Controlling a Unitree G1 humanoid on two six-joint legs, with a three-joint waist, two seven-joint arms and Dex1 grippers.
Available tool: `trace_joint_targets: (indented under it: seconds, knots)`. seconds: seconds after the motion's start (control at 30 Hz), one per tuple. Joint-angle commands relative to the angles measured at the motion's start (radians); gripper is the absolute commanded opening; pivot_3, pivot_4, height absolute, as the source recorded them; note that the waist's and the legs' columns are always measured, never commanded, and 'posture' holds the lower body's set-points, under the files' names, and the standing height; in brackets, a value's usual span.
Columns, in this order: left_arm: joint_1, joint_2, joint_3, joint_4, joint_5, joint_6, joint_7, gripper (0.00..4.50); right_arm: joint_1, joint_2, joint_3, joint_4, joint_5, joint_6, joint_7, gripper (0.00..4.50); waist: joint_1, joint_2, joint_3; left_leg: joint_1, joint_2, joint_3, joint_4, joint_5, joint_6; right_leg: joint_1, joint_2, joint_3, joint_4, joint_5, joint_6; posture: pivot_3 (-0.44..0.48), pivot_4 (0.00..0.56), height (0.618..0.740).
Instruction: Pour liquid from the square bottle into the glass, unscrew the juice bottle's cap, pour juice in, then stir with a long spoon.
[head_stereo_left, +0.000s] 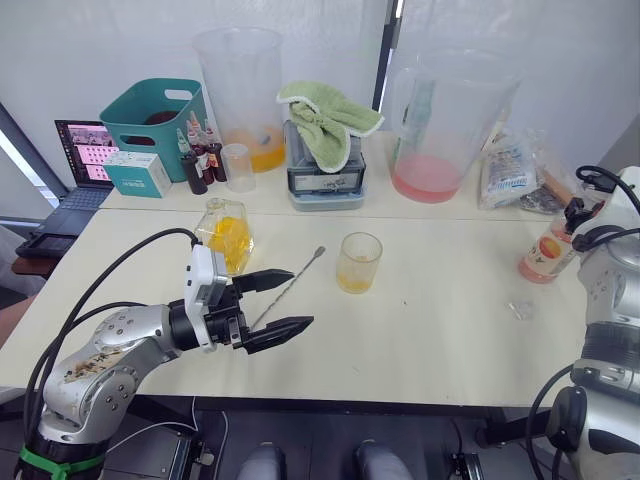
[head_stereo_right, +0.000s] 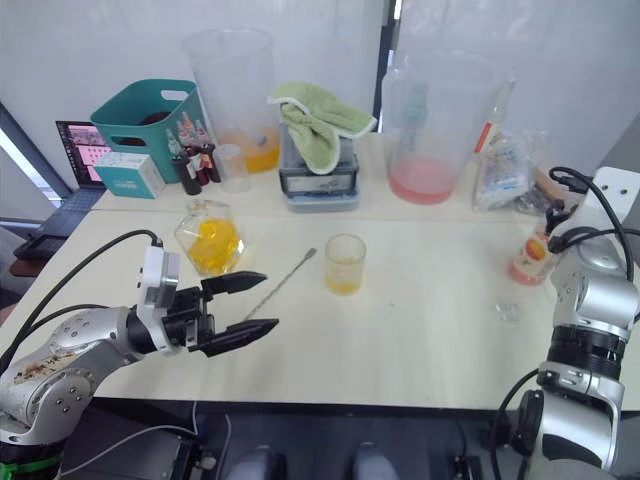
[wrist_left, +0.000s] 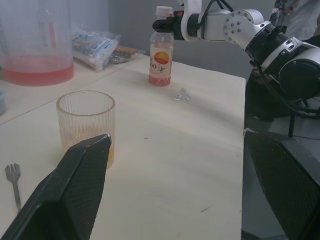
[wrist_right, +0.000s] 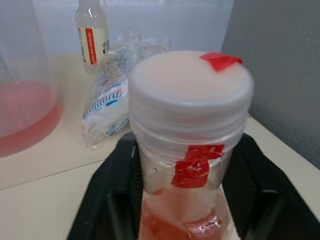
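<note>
The square bottle (head_stereo_left: 226, 236), faceted glass with yellow liquid, stands on the table just beyond my left gripper (head_stereo_left: 284, 301), which hovers open and empty near the front edge. The long spoon (head_stereo_left: 290, 283) lies flat between that gripper and the ribbed glass (head_stereo_left: 359, 262), which holds a little orange-yellow liquid at its bottom. At the far right stands the juice bottle (head_stereo_left: 546, 252), pink-orange with a white cap (wrist_right: 190, 85). My right gripper (wrist_right: 182, 200) is closing on its neck just below the cap, black fingers (wrist_right: 112, 200) on either side.
A small clear piece (head_stereo_left: 518, 309) lies near the juice bottle. Along the back stand two large pitchers (head_stereo_left: 240, 90) (head_stereo_left: 440, 120), a teal basket (head_stereo_left: 155, 115), small dark bottles (head_stereo_left: 198, 160), a towel-covered grey box (head_stereo_left: 325, 165), plastic bags (head_stereo_left: 510, 170) and a laptop (head_stereo_left: 75, 165).
</note>
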Motion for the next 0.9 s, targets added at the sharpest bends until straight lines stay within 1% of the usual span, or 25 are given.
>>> trace_joint_targets:
  seconds: [0.03, 0.1, 0.23, 0.4, 0.5, 0.6, 0.7, 0.8, 0.9]
  knots:
    - [-0.015, 0.008, 0.005, -0.031, -0.003, -0.008, 0.003, 4.50, -0.003, -0.027, -0.029, -0.037, 0.002, -0.008, -0.004, 1.37, 0.001, 0.000, 0.000, 0.000, 0.000, 0.000, 0.000, 0.000, 0.000, 0.000, 0.000, 0.000, 0.000, 0.000, 0.000, 0.000, 0.150, 0.740]
    - [-0.019, 0.008, 0.003, -0.026, 0.002, -0.011, 0.003, 4.50, 0.002, -0.029, -0.032, -0.047, 0.007, -0.008, 0.004, 1.37, 0.001, 0.000, 0.000, -0.001, 0.000, 0.000, 0.000, 0.000, 0.000, 0.000, 0.000, 0.000, 0.000, 0.000, 0.000, 0.000, 0.150, 0.740]
    - [-0.024, 0.009, 0.003, -0.016, 0.011, -0.018, -0.004, 4.50, 0.025, -0.040, -0.043, -0.120, 0.040, -0.003, 0.063, 1.37, 0.000, 0.000, 0.000, -0.001, 0.000, 0.000, 0.000, 0.000, 0.000, 0.000, 0.000, 0.000, 0.000, 0.000, 0.000, 0.000, 0.150, 0.740]
    - [-0.022, 0.025, 0.017, 0.006, 0.022, -0.030, -0.031, 4.50, 0.111, -0.079, -0.086, -0.360, 0.181, 0.127, 0.206, 1.37, 0.000, 0.005, 0.003, -0.002, 0.000, 0.000, -0.001, 0.000, 0.000, -0.001, 0.000, 0.000, 0.000, 0.000, 0.000, 0.000, 0.150, 0.740]
    - [-0.021, 0.036, 0.021, 0.020, 0.024, -0.034, -0.048, 4.50, 0.179, -0.112, -0.123, -0.506, 0.303, 0.237, 0.297, 1.37, 0.000, 0.006, 0.004, -0.002, 0.000, 0.000, -0.001, 0.000, 0.000, -0.002, 0.000, 0.000, 0.000, 0.000, 0.000, 0.000, 0.150, 0.740]
    - [-0.023, 0.044, 0.023, 0.033, 0.025, -0.039, -0.063, 4.50, 0.220, -0.124, -0.167, -0.618, 0.428, 0.323, 0.355, 1.37, 0.000, 0.006, 0.004, -0.002, 0.000, 0.000, -0.001, 0.000, 0.000, -0.001, 0.000, 0.000, -0.001, 0.000, 0.000, 0.000, 0.150, 0.740]
    - [-0.034, 0.053, 0.021, 0.052, 0.030, -0.042, -0.084, 4.50, 0.246, -0.118, -0.210, -0.758, 0.647, 0.429, 0.415, 1.37, -0.001, 0.006, 0.004, -0.002, 0.001, 0.000, -0.001, 0.000, 0.000, -0.002, 0.001, 0.000, -0.002, 0.000, 0.000, 0.000, 0.150, 0.740]
    - [-0.049, 0.053, 0.013, 0.066, 0.038, -0.044, -0.099, 4.50, 0.259, -0.119, -0.192, -0.838, 0.805, 0.480, 0.446, 1.37, -0.001, 0.006, 0.004, -0.002, 0.002, 0.000, -0.001, 0.000, 0.000, -0.002, 0.001, 0.000, -0.002, 0.000, 0.000, 0.000, 0.150, 0.740]
    - [-0.064, 0.052, 0.005, 0.079, 0.048, -0.045, -0.110, 4.50, 0.252, -0.103, -0.131, -0.912, 0.951, 0.498, 0.436, 1.37, 0.000, 0.006, 0.004, -0.002, 0.002, 0.000, -0.001, 0.000, 0.000, -0.001, 0.001, 0.000, -0.002, 0.000, 0.000, 0.000, 0.150, 0.740]
